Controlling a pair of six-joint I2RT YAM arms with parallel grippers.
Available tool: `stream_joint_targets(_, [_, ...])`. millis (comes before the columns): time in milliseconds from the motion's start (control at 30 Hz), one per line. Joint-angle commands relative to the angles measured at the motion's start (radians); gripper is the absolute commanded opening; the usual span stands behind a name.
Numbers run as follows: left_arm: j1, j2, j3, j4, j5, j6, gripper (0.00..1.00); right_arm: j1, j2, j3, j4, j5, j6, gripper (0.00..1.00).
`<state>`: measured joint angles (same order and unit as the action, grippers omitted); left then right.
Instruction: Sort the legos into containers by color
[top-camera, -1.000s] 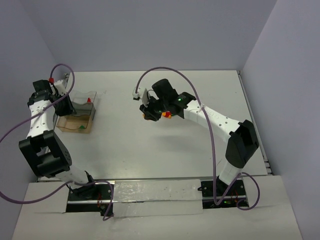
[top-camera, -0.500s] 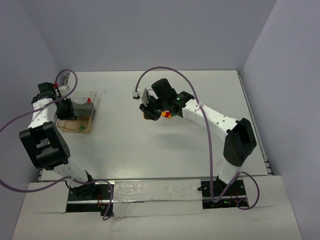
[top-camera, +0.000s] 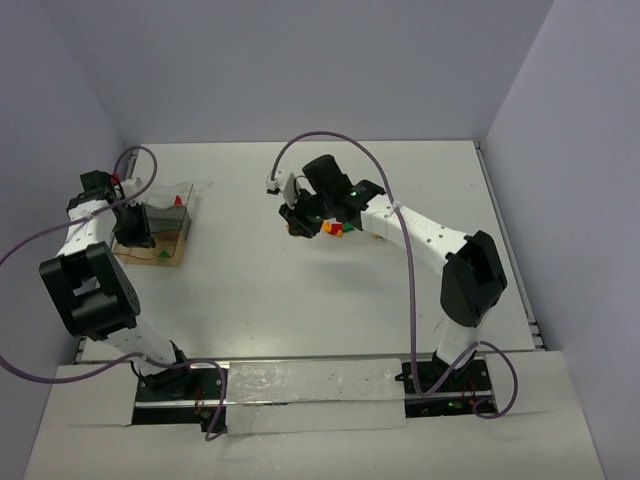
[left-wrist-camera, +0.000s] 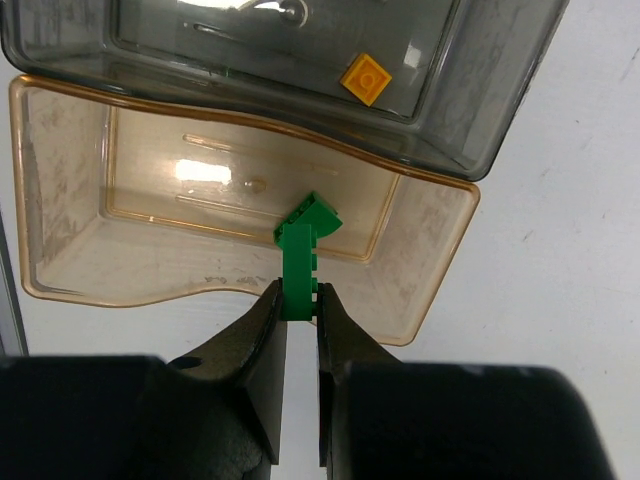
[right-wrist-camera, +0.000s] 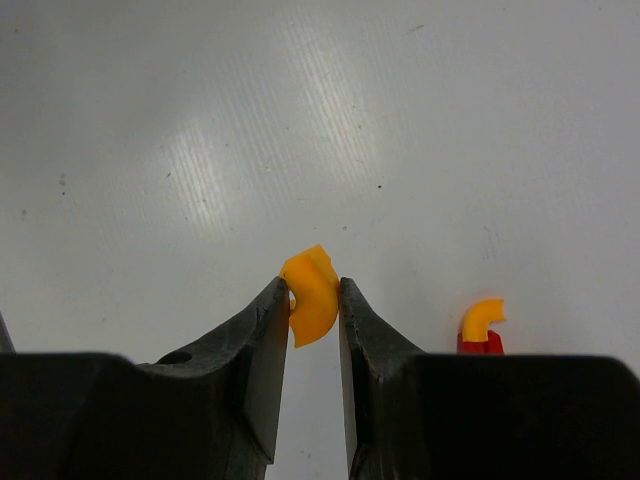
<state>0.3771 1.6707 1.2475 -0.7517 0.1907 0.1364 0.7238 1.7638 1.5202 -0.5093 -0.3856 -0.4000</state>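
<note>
My left gripper (left-wrist-camera: 298, 310) is shut on a green lego (left-wrist-camera: 299, 262) and holds it over the near edge of the tan tray (left-wrist-camera: 80, 180). The grey tray (left-wrist-camera: 500, 90) joined behind it holds an orange-yellow lego (left-wrist-camera: 363, 79). In the top view the left gripper (top-camera: 133, 232) is at the containers (top-camera: 160, 248) on the far left. My right gripper (right-wrist-camera: 314, 300) is shut on a curved orange-yellow lego (right-wrist-camera: 312, 294) above the white table. In the top view it (top-camera: 297, 227) is near the table's middle, beside a small pile of legos (top-camera: 335, 229).
An orange-yellow lego on a red one (right-wrist-camera: 482, 328) lies right of the right fingers. A white connector (top-camera: 272, 186) on the purple cable hangs behind the right gripper. Grey walls close the table on three sides.
The left gripper has moved down over the containers. The right gripper has shifted a little and stays by the lego pile.
</note>
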Motion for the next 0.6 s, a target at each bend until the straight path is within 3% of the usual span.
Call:
stream_joint_targets(0, [0.007,-0.021,0.0,0.03,0.005,0.003,0.05,-0.028,0.006,0.057,0.044,-0.003,0.031,0.0])
stream_joint_targets(267, [0.006,-0.074,0.059,-0.003,0.084,0.055,0.04,-0.096,-0.043,0.045,0.04,0.021,0.059,0.0])
stream_joint_targets(567, [0.006,-0.147,0.029,-0.023,0.202,0.146,0.01,-0.162,-0.125,-0.12,0.169,0.037,0.036,0.0])
